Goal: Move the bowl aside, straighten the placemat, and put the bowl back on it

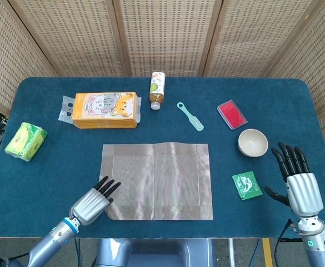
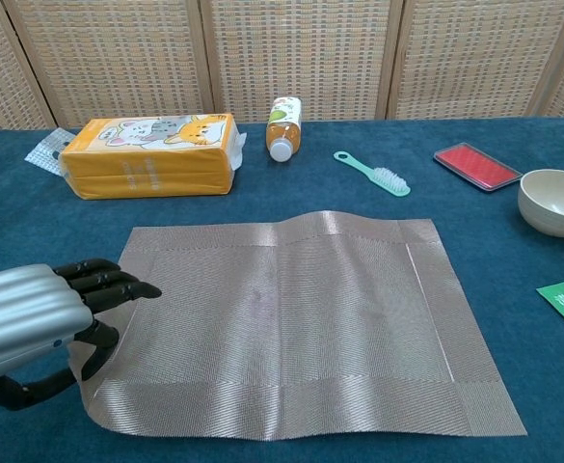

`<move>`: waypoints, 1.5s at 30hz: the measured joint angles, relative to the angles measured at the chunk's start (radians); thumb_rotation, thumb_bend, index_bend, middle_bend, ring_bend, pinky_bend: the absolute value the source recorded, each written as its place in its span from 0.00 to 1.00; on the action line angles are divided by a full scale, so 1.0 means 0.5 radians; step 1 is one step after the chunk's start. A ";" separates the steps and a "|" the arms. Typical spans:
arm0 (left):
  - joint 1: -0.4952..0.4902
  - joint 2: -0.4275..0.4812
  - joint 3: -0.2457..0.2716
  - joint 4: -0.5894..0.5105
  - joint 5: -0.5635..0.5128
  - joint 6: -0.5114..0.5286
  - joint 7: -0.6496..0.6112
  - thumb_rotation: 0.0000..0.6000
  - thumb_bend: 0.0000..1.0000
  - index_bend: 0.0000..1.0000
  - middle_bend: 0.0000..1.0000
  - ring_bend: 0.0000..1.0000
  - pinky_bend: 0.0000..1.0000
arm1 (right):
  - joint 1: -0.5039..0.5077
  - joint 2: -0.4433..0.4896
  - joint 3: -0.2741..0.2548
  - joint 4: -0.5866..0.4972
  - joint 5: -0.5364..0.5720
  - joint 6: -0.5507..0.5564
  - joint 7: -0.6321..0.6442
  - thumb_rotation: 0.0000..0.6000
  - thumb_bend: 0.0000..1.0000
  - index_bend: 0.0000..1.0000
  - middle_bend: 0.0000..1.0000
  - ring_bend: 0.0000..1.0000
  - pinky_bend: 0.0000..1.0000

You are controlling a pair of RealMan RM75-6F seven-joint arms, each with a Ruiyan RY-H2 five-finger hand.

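Observation:
The beige woven placemat (image 1: 156, 181) lies flat in the middle of the blue table, its edges roughly square to the table edge; in the chest view the placemat (image 2: 291, 328) ripples slightly along its far edge. My left hand (image 1: 93, 201) grips its near-left corner, with fingers (image 2: 108, 285) on top and the thumb tucked under the edge. The cream bowl (image 1: 253, 142) stands upright and empty on the cloth to the right of the mat, also seen as the bowl (image 2: 554, 201) at the right edge. My right hand (image 1: 296, 181) hovers near the front right, fingers spread, holding nothing.
Behind the mat lie an orange tissue pack (image 1: 105, 109), a tipped bottle (image 1: 157, 89), a green brush (image 1: 190, 116) and a red case (image 1: 231, 114). A green packet (image 1: 246, 185) sits between mat and right hand. A yellow-green pack (image 1: 25, 141) is far left.

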 measured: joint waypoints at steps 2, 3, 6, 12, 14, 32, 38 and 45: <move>0.005 0.012 0.009 -0.014 0.007 -0.008 0.002 1.00 0.53 0.78 0.00 0.00 0.00 | -0.001 0.000 0.000 -0.001 0.000 -0.001 0.000 1.00 0.00 0.01 0.00 0.00 0.00; 0.006 0.017 0.012 -0.020 0.008 -0.012 0.001 1.00 0.53 0.78 0.00 0.00 0.00 | -0.001 0.000 0.001 -0.002 -0.001 0.000 -0.001 1.00 0.00 0.01 0.00 0.00 0.00; 0.010 0.036 0.020 -0.034 0.013 -0.023 0.005 1.00 0.53 0.78 0.00 0.00 0.00 | -0.002 0.000 0.001 -0.003 -0.003 -0.001 -0.006 1.00 0.00 0.01 0.00 0.00 0.00; 0.017 0.041 0.003 -0.031 -0.012 -0.042 0.021 1.00 0.53 0.78 0.00 0.00 0.00 | -0.004 -0.002 0.002 -0.005 -0.006 -0.004 -0.012 1.00 0.00 0.01 0.00 0.00 0.00; 0.018 0.041 0.001 -0.031 -0.014 -0.049 0.024 1.00 0.48 0.71 0.00 0.00 0.00 | -0.004 -0.001 0.004 -0.006 -0.005 -0.003 -0.012 1.00 0.00 0.01 0.00 0.00 0.00; 0.057 0.366 -0.013 -0.108 0.144 0.132 -0.575 1.00 0.00 0.00 0.00 0.00 0.00 | -0.006 -0.003 0.001 -0.010 -0.018 -0.014 -0.027 1.00 0.00 0.02 0.00 0.00 0.00; 0.095 0.514 -0.178 -0.025 0.027 0.303 -0.920 1.00 0.00 0.00 0.00 0.00 0.00 | -0.007 -0.005 -0.003 -0.017 -0.030 -0.014 -0.036 1.00 0.00 0.02 0.00 0.00 0.00; 0.056 0.524 -0.429 0.299 -0.352 0.212 -1.222 1.00 0.00 0.00 0.00 0.00 0.00 | -0.002 -0.014 0.001 -0.012 -0.017 -0.033 -0.059 1.00 0.00 0.03 0.00 0.00 0.00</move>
